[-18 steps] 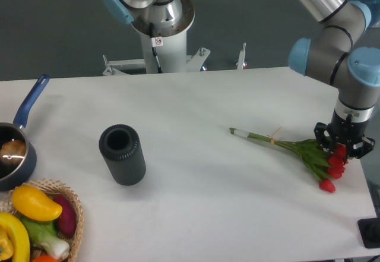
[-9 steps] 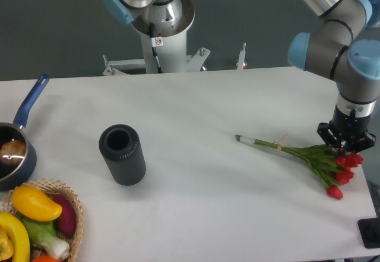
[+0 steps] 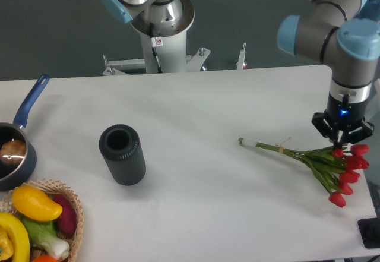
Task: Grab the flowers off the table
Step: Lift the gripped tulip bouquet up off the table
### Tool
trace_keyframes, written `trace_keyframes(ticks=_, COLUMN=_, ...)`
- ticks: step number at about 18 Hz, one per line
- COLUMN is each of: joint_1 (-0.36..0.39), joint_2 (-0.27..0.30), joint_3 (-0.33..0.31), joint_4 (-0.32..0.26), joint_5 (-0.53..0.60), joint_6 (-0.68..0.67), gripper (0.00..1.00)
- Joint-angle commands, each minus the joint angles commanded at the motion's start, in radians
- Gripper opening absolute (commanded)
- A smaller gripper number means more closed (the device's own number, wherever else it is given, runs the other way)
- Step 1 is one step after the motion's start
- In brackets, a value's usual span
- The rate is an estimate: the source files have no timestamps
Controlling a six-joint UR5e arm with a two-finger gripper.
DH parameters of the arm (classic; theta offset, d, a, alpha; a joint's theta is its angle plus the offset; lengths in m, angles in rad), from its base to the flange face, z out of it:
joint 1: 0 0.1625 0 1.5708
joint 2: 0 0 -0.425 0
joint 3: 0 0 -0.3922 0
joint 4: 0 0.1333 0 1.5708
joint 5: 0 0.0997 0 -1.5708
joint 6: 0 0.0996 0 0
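With my gripper [image 3: 342, 143] pinched shut on the flowers [image 3: 323, 162] near their red heads, I lift slowly, letting the stems trail toward 9 o'clock off the table [image 3: 202, 113].

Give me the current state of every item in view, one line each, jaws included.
flowers: gripped at the bloom end, stems trailing left, low over the table.
gripper: jaws closed on the flowers.
dark cylinder: upright on the table, open top, inside not visible.
saucepan: upright at the left edge, something pale inside.
wicker basket: holding vegetables, partly out of frame.
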Motion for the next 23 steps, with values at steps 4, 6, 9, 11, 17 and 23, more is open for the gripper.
trace_keyframes(ticks=4, joint_1=-0.002, joint_2=0.071, joint_3=-0.011, joint_4=-0.081, joint_5=0.0, joint_6=0.006, gripper=0.0)
trace_keyframes(ticks=6, joint_1=-0.002, joint_2=0.103, joint_3=-0.011, joint_4=-0.106, joint_5=0.0, joint_6=0.008, gripper=0.0)
trace_keyframes(ticks=9, joint_1=-0.002, joint_2=0.124, joint_3=0.011, joint_4=-0.167, joint_5=0.026, joint_6=0.024, gripper=0.0)
trace_keyframes(ticks=11, joint_1=-0.005, joint_2=0.132, joint_3=0.032, joint_4=-0.193, joint_5=0.029, joint_6=0.041, gripper=0.0)
trace_keyframes(ticks=17, joint_1=-0.02, joint_2=0.192, joint_3=0.047, joint_4=-0.284, joint_5=0.043, joint_6=0.048, gripper=0.0)
trace_keyframes(ticks=23, joint_1=-0.04, joint_2=0.273, joint_3=0.038, joint_4=-0.374, joint_5=0.061, joint_6=0.107, gripper=0.0)
